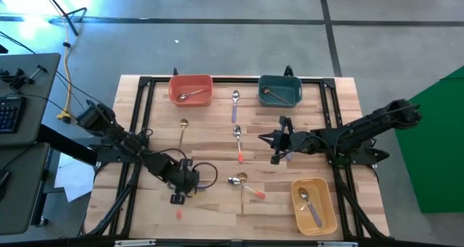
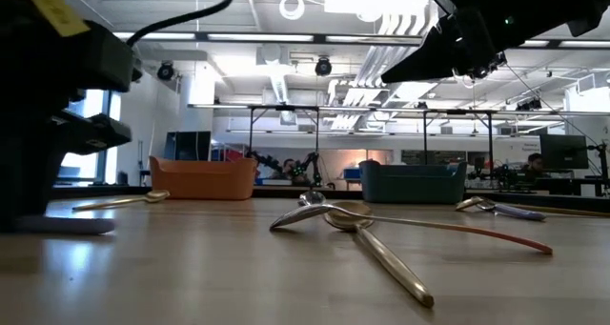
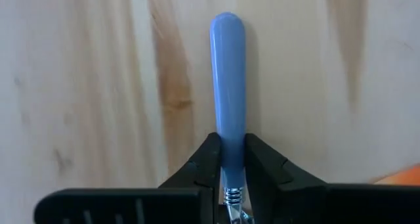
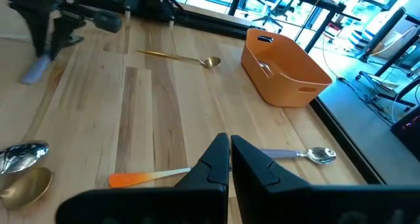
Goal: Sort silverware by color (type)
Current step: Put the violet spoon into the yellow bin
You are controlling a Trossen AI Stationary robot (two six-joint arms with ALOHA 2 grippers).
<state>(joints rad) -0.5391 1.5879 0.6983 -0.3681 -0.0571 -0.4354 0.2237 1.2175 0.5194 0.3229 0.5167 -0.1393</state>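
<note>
My left gripper (image 1: 181, 187) stands at the near left of the table, pointing steeply down, shut on a spoon with a purple handle (image 3: 228, 86). My right gripper (image 1: 278, 142) hangs shut above the table's middle right and holds nothing. Loose spoons lie flat on the wood: a gold one (image 1: 183, 127), a purple one (image 1: 235, 102), an orange one (image 1: 238, 142), and a gold and an orange one crossed (image 1: 244, 183). The coral bowl (image 1: 191, 89), teal bowl (image 1: 280, 90) and yellow bowl (image 1: 313, 203) each hold a spoon. My left gripper pinches the purple handle (image 3: 228, 148) between its two fingers (image 3: 209, 165), coming from above. The handle runs straight out beyond the fingertips to its rounded free end (image 3: 227, 27). In the low view the handle (image 2: 62, 225) lies low on the wood.
A small orange tip (image 1: 179, 214) lies near the front edge by my left gripper. A black frame rail (image 1: 217, 79) runs along the table's far edge behind the bowls. Bare wood shows between the left gripper and the crossed spoons.
</note>
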